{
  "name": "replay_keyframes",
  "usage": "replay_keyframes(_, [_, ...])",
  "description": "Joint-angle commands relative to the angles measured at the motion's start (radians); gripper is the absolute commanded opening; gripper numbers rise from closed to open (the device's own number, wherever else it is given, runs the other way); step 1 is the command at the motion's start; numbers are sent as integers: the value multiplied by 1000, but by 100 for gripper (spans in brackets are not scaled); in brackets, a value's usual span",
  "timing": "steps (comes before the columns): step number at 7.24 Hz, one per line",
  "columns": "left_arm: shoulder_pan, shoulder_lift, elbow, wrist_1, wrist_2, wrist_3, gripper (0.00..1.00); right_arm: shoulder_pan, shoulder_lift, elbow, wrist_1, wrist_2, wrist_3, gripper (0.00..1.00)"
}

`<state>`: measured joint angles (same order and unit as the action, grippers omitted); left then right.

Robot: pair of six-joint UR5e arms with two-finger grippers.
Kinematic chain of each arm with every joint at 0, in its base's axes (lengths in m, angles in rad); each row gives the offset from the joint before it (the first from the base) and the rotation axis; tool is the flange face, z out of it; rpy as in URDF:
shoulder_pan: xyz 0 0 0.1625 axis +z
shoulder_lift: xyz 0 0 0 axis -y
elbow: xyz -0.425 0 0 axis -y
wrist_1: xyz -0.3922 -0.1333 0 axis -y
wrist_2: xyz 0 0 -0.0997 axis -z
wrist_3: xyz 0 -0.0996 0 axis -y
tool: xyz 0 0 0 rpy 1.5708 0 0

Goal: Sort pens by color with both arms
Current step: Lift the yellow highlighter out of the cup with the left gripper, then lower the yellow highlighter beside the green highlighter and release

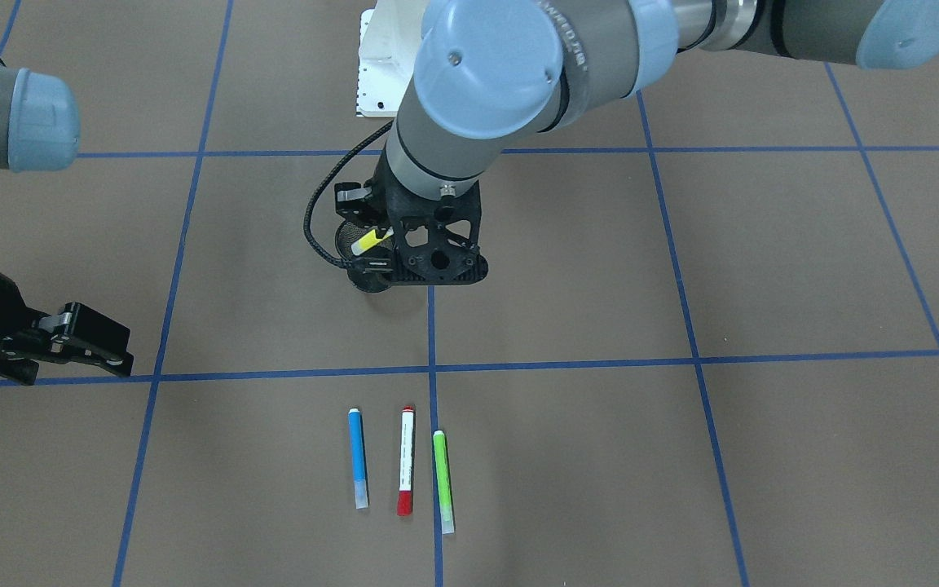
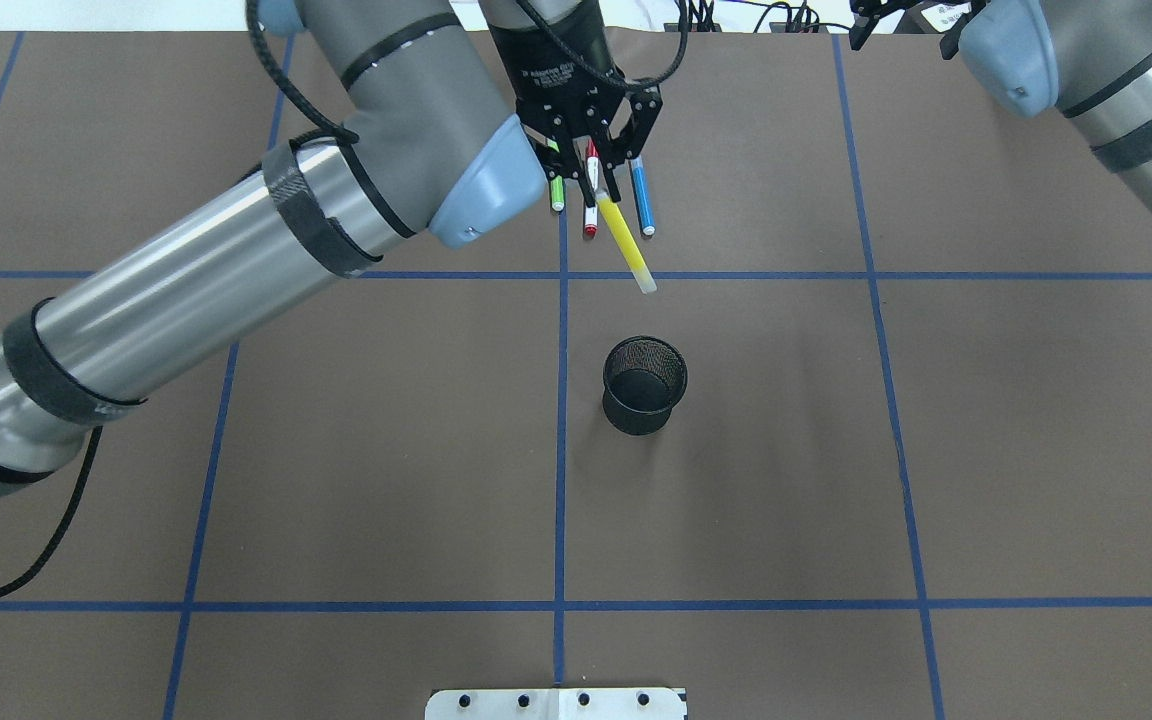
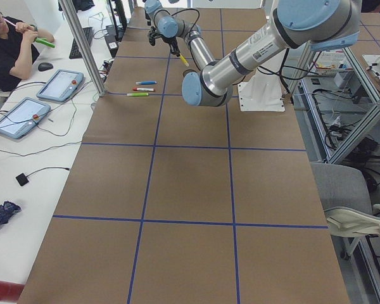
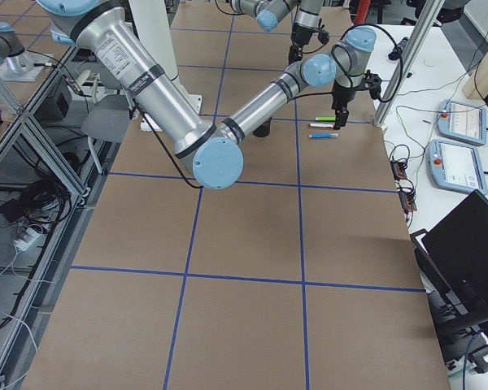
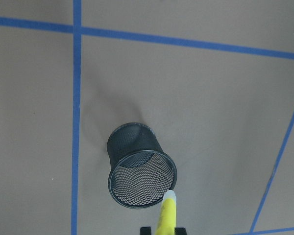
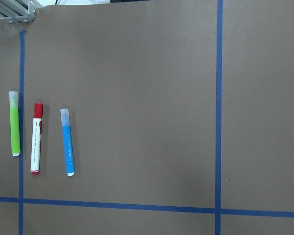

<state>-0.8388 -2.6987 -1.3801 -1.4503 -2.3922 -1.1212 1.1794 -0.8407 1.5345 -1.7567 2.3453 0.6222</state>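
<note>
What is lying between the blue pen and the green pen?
The red-capped white pen lies there, touching neither, as the front-facing view shows.

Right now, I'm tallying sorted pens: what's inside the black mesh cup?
No pens show inside the cup; its bottom looks bare. The yellow pen hides a bit of its rim.

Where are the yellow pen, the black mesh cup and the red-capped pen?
yellow pen (image 2: 624, 240), overhead view, middle of barrel.
black mesh cup (image 2: 641, 422), overhead view, outer side wall.
red-capped pen (image 1: 406, 461), front-facing view, white barrel.
</note>
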Motion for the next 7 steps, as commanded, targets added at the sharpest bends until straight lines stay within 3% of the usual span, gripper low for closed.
replay_keyframes(1, [-22,19,-40,-65,186,4,0,-4,5,-2,3,-18,2,100])
replay_keyframes(4, [-19,77,-33,-264,622,-55,0,-10,2,-8,28,-35,4,100])
replay_keyframes(6, [7,155,-30,-468,802,-122,0,-14,-1,-10,32,-35,7,100])
replay_keyframes(7, [48,155,-14,-470,923,-124,0,-18,-1,-11,34,-37,8,100])
